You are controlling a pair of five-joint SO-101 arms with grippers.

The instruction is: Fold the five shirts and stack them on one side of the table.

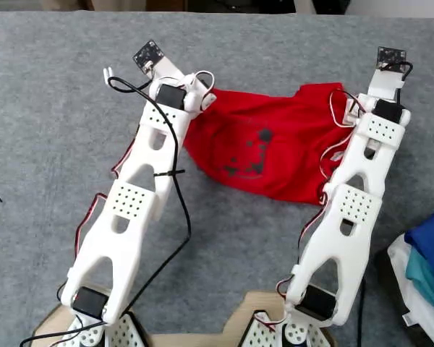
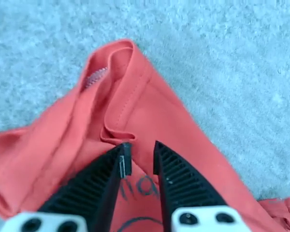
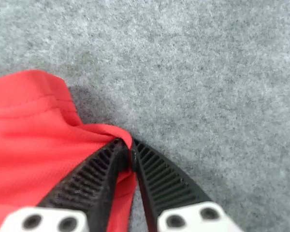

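Observation:
A red shirt (image 1: 275,148) with a dark print lies crumpled on the grey cloth between the two arms. My left gripper (image 2: 141,147) sits over the shirt's left far corner, by a folded seam (image 2: 117,131). It is open by a narrow gap, and the printed fabric shows through that gap. In the high view this gripper (image 1: 195,97) meets the shirt's edge. My right gripper (image 3: 128,145) is shut on the shirt's right far edge, with red fabric (image 3: 48,140) pinched between its fingers. The high view places it (image 1: 362,105) at that corner.
A pile of shirts (image 1: 428,269), blue over teal over white, lies at the right edge of the table. The grey felt (image 1: 50,87) stretches bare to the left and far side. The arms' wooden base (image 1: 224,336) is at the near edge.

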